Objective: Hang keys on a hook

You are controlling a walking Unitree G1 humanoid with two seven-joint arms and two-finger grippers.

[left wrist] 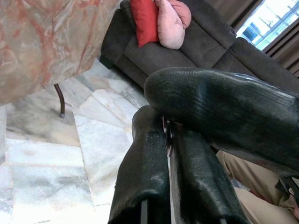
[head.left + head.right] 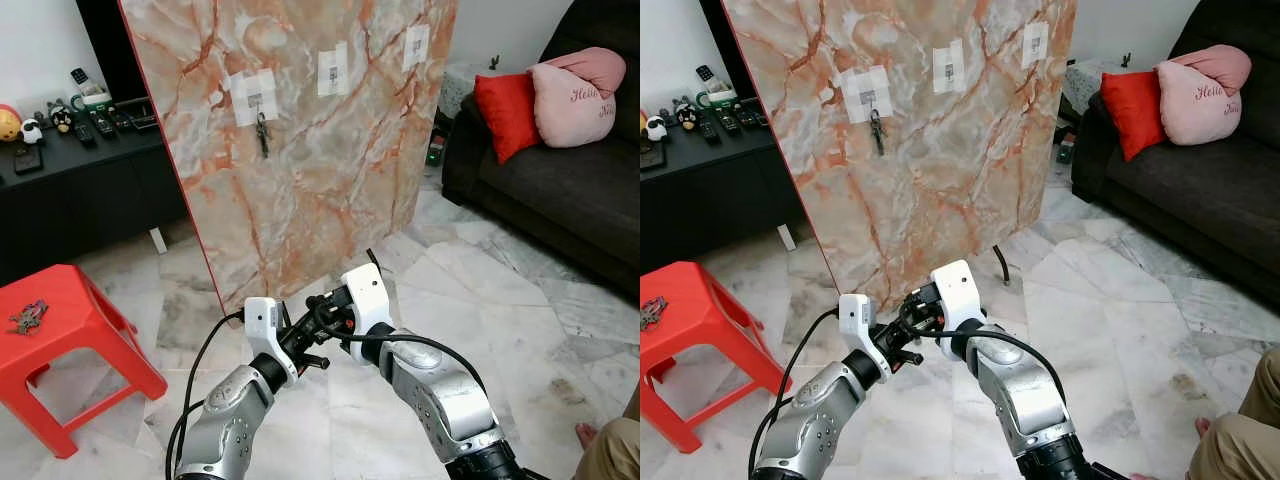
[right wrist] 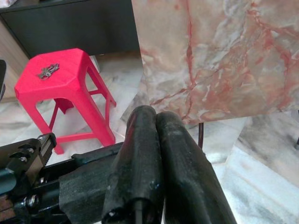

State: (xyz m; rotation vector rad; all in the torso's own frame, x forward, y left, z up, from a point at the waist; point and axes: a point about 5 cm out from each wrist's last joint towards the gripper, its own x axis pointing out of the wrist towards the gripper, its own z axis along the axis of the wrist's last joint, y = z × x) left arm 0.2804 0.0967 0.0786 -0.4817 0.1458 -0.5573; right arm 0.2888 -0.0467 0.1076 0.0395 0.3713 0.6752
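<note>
While crossed low over the marble floor (image 2: 480,300), left end effector (image 2: 325,322) and right end effector (image 2: 298,338) both pressed together, clamped on nothing. Three hooks on the marble board (image 2: 330,180): one set of keys (image 2: 262,133) hung on the leftmost hook (image 2: 255,98), two bare. Second key bunch (image 2: 27,317) lying on the red stool (image 2: 75,345), well apart, with open floor between board and sofa (image 2: 560,190).
</note>
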